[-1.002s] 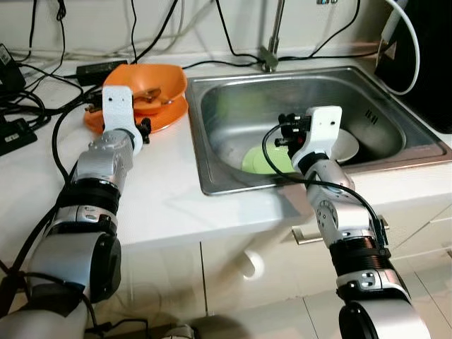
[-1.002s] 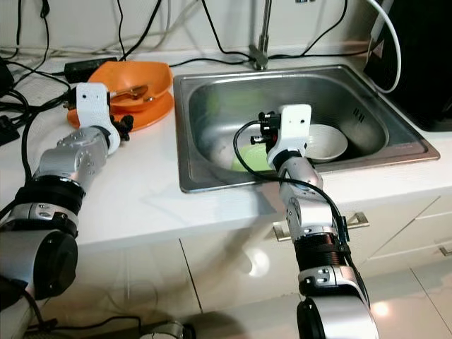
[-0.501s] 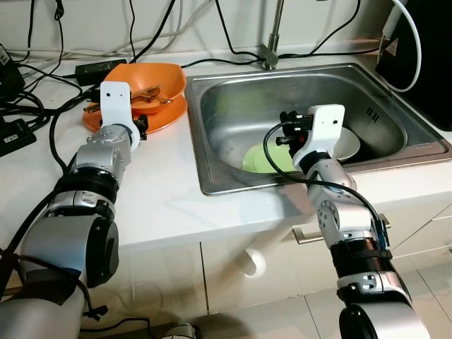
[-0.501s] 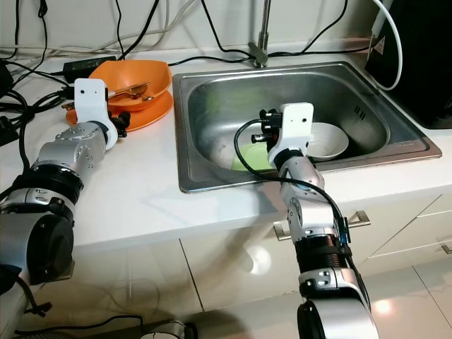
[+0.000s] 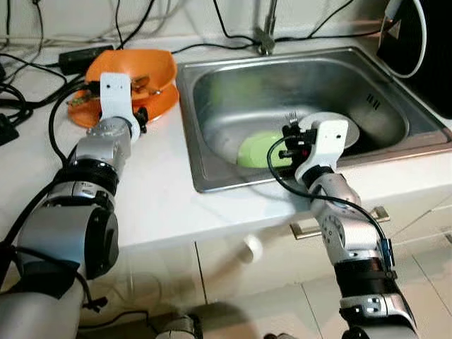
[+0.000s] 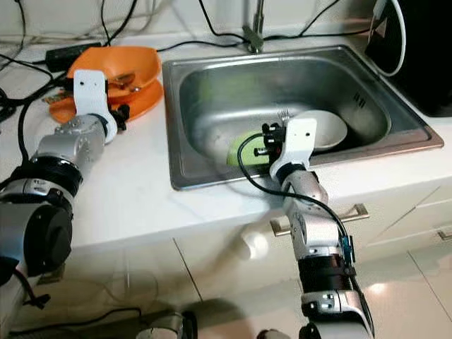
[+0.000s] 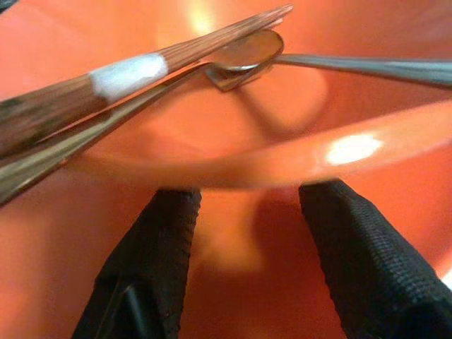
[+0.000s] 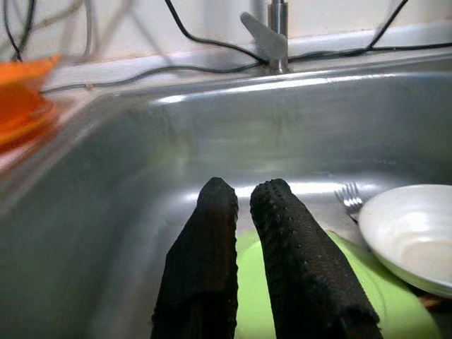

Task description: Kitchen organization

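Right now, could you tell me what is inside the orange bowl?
Inside the orange bowl lie a metal spoon and wooden chopsticks. The rim hides the bowl's bottom; an orange plate sits underneath.

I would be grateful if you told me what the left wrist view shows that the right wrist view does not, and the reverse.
The left wrist view shows the left gripper, fingers open, just under the rim of the orange bowl, which holds a spoon and a wooden utensil.

The right wrist view shows the right gripper, fingers close together, over the steel sink, with a green plate, a white bowl, a fork and the faucet.

Both share orange dishware: it appears blurred at the right wrist view's edge.
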### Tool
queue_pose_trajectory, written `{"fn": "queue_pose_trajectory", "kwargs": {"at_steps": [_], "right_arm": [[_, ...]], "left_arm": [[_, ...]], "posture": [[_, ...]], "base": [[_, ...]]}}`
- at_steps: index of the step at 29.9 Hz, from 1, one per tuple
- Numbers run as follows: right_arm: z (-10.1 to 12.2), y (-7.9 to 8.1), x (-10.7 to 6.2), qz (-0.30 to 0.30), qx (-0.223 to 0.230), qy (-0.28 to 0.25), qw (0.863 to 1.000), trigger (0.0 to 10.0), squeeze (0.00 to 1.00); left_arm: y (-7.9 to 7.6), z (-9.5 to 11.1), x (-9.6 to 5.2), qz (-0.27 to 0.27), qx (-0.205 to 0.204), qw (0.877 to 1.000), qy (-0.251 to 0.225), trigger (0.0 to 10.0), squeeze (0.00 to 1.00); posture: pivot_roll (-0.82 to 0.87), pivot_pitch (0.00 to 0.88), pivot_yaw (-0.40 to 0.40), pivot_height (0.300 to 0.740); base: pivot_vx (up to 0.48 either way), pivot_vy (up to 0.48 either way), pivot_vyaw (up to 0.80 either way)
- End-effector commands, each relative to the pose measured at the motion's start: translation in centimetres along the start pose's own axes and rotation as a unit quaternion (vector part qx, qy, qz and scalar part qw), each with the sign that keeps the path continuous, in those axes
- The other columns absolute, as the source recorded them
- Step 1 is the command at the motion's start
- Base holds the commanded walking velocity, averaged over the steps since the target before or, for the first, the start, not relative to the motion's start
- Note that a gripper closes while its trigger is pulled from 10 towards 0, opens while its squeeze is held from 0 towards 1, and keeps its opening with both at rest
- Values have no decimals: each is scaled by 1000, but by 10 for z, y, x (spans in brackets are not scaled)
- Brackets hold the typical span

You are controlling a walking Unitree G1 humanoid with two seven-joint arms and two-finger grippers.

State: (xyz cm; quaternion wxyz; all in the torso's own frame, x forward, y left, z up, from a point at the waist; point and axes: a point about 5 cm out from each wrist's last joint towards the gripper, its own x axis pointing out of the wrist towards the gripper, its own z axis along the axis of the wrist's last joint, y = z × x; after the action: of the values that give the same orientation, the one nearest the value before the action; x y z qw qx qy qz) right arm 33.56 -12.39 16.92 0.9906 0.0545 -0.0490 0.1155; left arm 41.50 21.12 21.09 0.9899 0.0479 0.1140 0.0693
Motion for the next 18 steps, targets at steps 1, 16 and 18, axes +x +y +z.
{"fn": "queue_pose_trajectory", "kwargs": {"at_steps": [1,16,18], "right_arm": [[11,7,-3,19,8,-27,999,10000,0],[32,6,-7,15,13,-77,997,10000,0],[32,7,-6,15,14,-79,997,10000,0]], "left_arm": [[-5,-6,1,-4,10,1000,21,10000,0],[5,-24,-1,-26,-23,997,73,10000,0],[6,-26,-1,-28,-25,996,77,10000,0]], "posture": [[13,195,14,740],[35,153,55,740],[37,149,57,740]], "base": [[0,0,0],[0,0,0],[0,0,0]]}}
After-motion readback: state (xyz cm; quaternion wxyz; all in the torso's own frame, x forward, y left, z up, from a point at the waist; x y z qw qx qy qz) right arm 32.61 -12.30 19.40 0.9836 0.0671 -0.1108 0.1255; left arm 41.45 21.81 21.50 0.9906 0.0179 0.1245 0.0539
